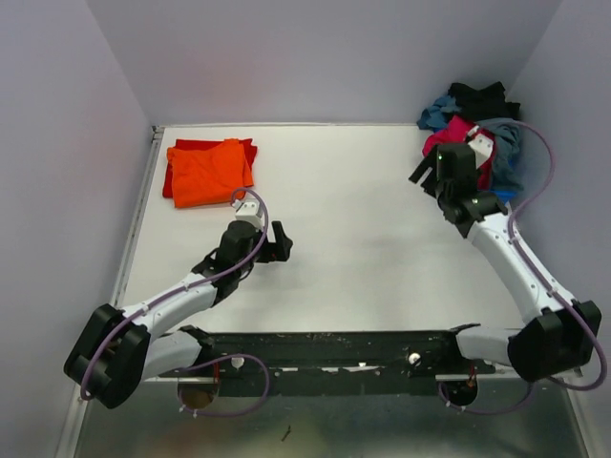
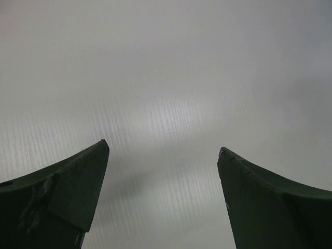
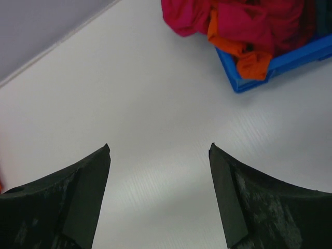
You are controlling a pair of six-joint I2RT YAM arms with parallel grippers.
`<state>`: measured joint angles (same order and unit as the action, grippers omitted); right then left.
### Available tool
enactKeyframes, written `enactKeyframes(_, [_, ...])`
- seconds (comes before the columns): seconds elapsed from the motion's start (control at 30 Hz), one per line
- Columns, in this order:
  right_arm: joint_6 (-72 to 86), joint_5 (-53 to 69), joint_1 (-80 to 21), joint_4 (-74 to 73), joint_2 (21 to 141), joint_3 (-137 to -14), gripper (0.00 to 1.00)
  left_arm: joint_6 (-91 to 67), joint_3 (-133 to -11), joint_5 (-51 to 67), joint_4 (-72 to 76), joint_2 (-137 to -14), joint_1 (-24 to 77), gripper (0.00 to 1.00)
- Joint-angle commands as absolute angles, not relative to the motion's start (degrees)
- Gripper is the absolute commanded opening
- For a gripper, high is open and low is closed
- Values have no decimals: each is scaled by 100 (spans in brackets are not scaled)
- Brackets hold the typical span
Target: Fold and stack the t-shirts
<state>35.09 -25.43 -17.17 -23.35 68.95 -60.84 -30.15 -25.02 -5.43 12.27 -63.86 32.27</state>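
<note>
A folded bright orange t-shirt [image 1: 208, 172] lies on a folded red one [image 1: 168, 181] at the table's back left. At the back right, unfolded t-shirts are heaped in and over a blue bin [image 3: 290, 61]: magenta-pink [image 1: 449, 134], teal-blue [image 1: 506, 143] and black [image 1: 477, 95]. The right wrist view shows the magenta-pink cloth [image 3: 249, 21] with an orange piece [image 3: 244, 52] hanging over the bin's corner. My right gripper [image 1: 427, 170] [image 3: 160, 148] is open over bare table just left of the heap, holding nothing. My left gripper [image 1: 280, 240] [image 2: 163, 148] is open above bare table, in front of the folded stack.
The white table [image 1: 363, 239] is walled at the back and on both sides. A black rail [image 1: 334, 348] with the arm bases runs along the near edge. The bin's blue edge [image 1: 503, 194] shows beside my right arm.
</note>
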Motion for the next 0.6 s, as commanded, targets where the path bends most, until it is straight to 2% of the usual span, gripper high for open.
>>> enactKeyframes(0.0, [3419, -2830, -1074, -2918, 7741, -7301, 83, -3067, -2549, -334, 1362, -6399, 3252, 99])
enactKeyframes(0.13, [3384, -2576, -511, -3032, 8550, -8181, 79, -3067, -2523, -325, 1380, -6381, 3252, 99])
enactKeyframes(0.37, [3419, -2321, 219, -3243, 10097, -9491, 79, -3059, -2540, -308, 1389, -6433, 3252, 99])
enactKeyframes(0.57, [3217, -2206, 501, -3296, 10968, -10309, 77, -3050, -2575, -246, 1397, -6521, 3252, 99])
